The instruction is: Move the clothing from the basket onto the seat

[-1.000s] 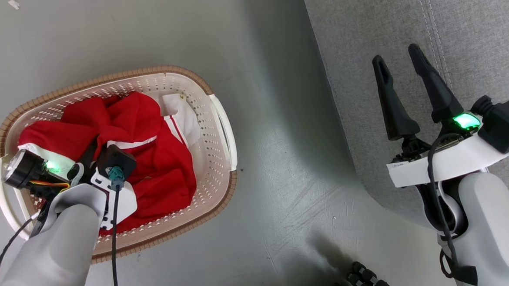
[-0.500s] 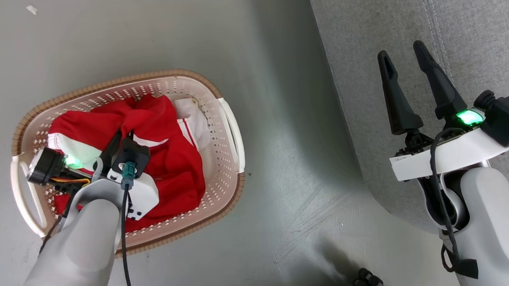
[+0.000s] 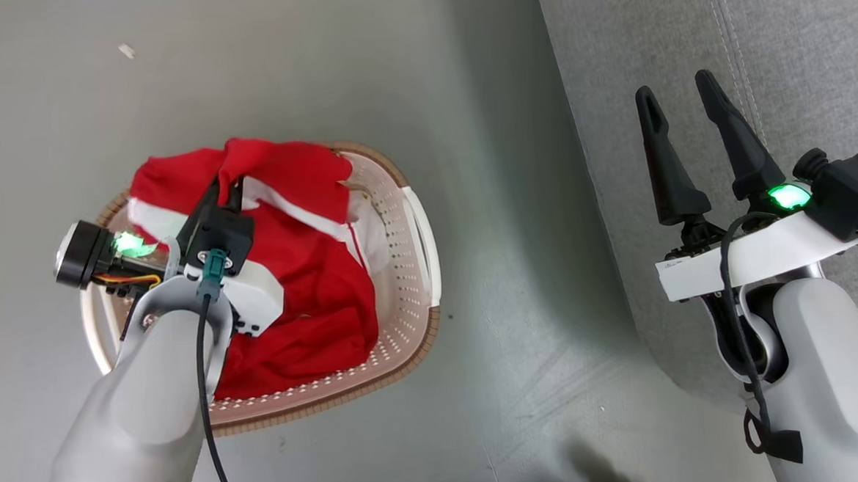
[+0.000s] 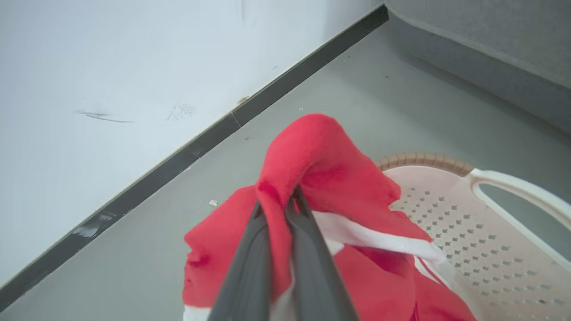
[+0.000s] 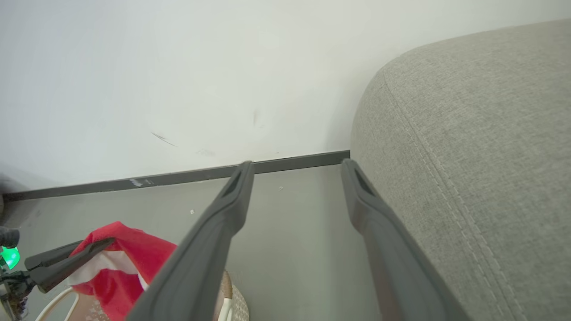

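Observation:
The red clothing with white trim fills the cream basket on the floor. My left gripper is shut on a fold of the red clothing and holds it up above the basket's rim; the cloth drapes over the fingertips. The right wrist view shows that gripper at the lower left, clamped on the red cloth. My right gripper stands open and empty over the edge of the grey seat, whose rounded side lies just right of its fingers.
Grey floor separates the basket from the seat. A white wall with a dark skirting board runs behind the basket. A white handle of the basket shows on the right of the left wrist view.
My left gripper has risen, pulling a fold of the red clothing up out of the basket and over its far rim. The head camera has shifted. The right gripper has risen slightly.

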Robot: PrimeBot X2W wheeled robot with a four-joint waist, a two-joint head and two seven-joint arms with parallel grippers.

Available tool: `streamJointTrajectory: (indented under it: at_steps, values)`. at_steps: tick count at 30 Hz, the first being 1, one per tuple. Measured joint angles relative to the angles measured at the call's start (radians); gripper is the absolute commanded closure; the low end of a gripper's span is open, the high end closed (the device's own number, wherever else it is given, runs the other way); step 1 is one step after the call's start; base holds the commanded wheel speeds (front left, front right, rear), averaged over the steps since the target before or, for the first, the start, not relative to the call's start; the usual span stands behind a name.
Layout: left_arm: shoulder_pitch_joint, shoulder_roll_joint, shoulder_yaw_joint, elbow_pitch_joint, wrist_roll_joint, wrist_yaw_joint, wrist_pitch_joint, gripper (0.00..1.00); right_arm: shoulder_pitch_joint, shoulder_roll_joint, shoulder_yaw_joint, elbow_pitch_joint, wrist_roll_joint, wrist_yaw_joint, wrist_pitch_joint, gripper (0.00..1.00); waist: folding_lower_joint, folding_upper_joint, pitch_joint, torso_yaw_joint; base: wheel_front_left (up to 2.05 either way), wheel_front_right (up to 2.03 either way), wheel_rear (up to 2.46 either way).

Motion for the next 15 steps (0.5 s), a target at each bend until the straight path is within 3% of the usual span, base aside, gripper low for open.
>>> streamJointTrajectory:
  at_steps: [10,15]
  values:
    - [0.031,0.005,0.025,-0.102,-0.038,0.000,-0.012,1.00,0.000,-0.001,0.009,0.044,-0.033,0.000,0.000,0.00,0.0000,0.0000,-0.084,0.043,0.00,0.00,0.00]
    - [0.056,0.000,0.037,-0.152,-0.072,-0.027,-0.012,1.00,0.002,-0.002,0.015,0.065,-0.058,0.000,0.000,0.00,0.0000,0.0000,-0.134,0.064,0.00,0.00,0.00]
